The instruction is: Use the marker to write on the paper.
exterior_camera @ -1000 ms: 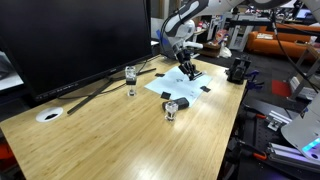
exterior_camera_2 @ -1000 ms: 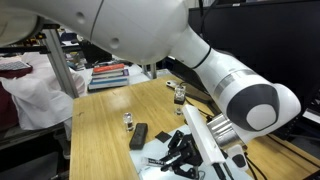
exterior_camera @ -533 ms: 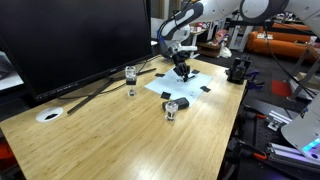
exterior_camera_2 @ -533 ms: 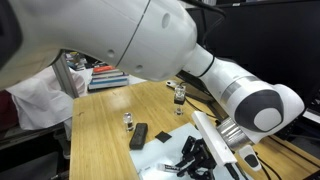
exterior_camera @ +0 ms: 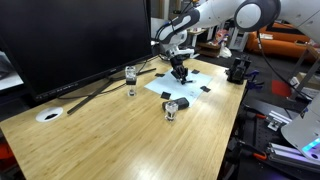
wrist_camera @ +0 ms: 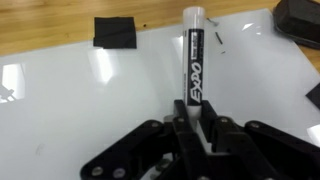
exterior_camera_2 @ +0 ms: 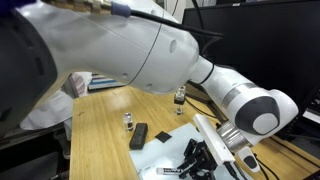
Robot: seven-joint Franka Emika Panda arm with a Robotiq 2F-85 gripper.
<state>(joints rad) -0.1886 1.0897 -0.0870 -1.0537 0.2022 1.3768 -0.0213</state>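
Gripping the marker point(wrist_camera: 193, 60) between closed fingers, the gripper point(wrist_camera: 192, 118) comes into the wrist view from 6 o'clock. The marker runs straight out from it toward 12 o'clock. The marker has a white barrel with a black label. Its far end lies over the paper point(wrist_camera: 90, 100), but I cannot tell whether it touches the sheet.

The paper is a glossy white sheet that fills most of the wrist view. A black square piece point(wrist_camera: 115, 30) sits on its edge at 11 o'clock. A short dark stroke point(wrist_camera: 218, 37) shows on the sheet at 1 o'clock, just beside the marker's tip.

In an exterior view the paper lies flat on the wooden table point(exterior_camera: 120, 140), toward 1 o'clock on the tabletop, with the gripper low above it. A glass jar point(exterior_camera: 131, 78) stands at 9 o'clock from the sheet, and a second jar point(exterior_camera: 171, 108) stands just beside its near edge at 6 o'clock. A white disc point(exterior_camera: 49, 115) lies well apart at the table's 9 o'clock end. A large dark screen point(exterior_camera: 70, 40) stands at 11 o'clock.
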